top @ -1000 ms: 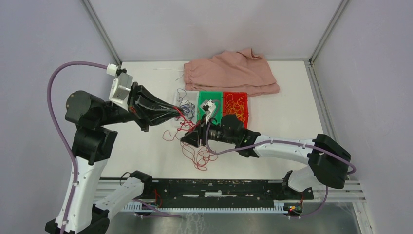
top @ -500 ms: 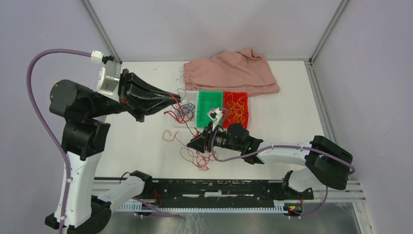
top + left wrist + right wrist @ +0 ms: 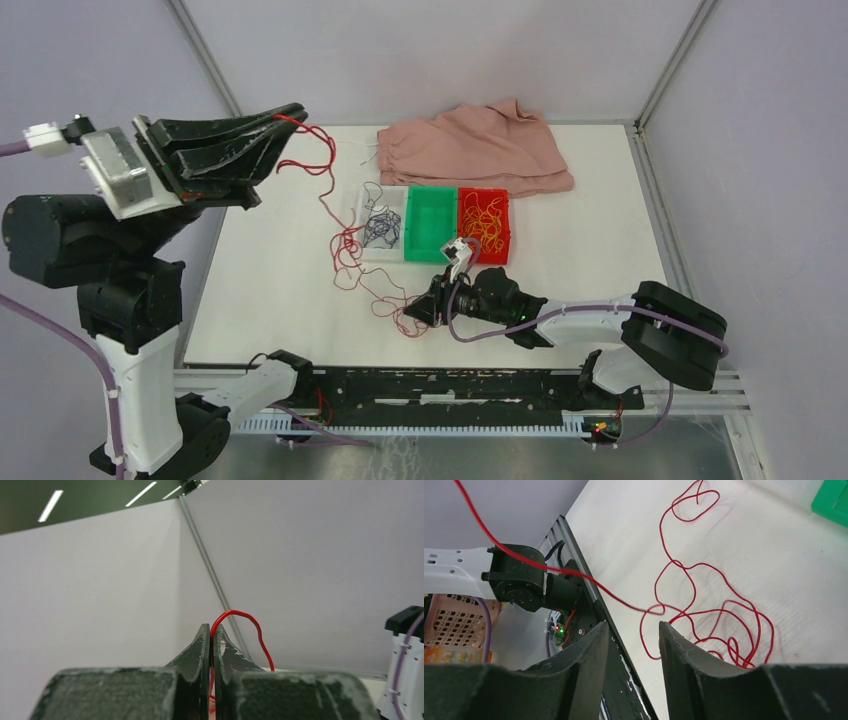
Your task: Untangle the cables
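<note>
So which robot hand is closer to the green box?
Right. The right gripper hangs low, just on the near side of the green box. The left gripper is high up, far to its left, shut on the red cable.

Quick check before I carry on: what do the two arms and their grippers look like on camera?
The left arm and right arm have white links, black joints and a lilac cable each. The left gripper and right gripper have black, tapered, scuffed fingers.

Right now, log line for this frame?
left jaws: shut on red cord, raised | right jaws: open near its coils | purple cord: clear bin | yellow cord: red bin
</note>
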Tool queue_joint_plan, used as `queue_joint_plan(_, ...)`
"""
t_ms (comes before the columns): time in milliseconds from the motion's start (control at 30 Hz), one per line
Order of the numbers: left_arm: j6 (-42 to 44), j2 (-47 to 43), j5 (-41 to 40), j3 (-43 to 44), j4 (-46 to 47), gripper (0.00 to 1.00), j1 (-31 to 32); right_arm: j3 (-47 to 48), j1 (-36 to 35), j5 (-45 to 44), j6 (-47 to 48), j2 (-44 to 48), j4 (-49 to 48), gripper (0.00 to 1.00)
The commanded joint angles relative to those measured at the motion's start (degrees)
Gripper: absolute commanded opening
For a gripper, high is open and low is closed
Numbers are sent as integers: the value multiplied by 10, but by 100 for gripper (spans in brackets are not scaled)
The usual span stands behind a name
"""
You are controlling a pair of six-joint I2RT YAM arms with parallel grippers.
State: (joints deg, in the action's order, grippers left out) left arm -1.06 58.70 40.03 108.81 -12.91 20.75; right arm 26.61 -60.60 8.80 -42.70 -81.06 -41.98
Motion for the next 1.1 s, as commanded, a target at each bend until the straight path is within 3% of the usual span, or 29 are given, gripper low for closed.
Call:
queue_joint_plan(0,61,19,-71,36,35,3,2,-4,2,-8,-5,9,-29,48)
queue_joint_plan(267,76,24,-82,47,44,3,2,-14,2,-23,15,36,20,30)
queue_joint_plan(300,76,26,-82,51,43,3,1,-16,2,-19,14,37,18,33)
queue_joint_plan(433,72,22,-53,40,31,3,2,9,1,-4,55,90,66,60)
queue_joint_plan(667,67,13,32,14,-1,3,1,151,2,-9,218,237,286,81)
queue_joint_plan(833,34,14,69,3,1,3,2,293,4,36,267,201,370,84)
queue_joint_plan(1067,21,9,81,-10,2,3,2,416,5,95,224,85,341,79)
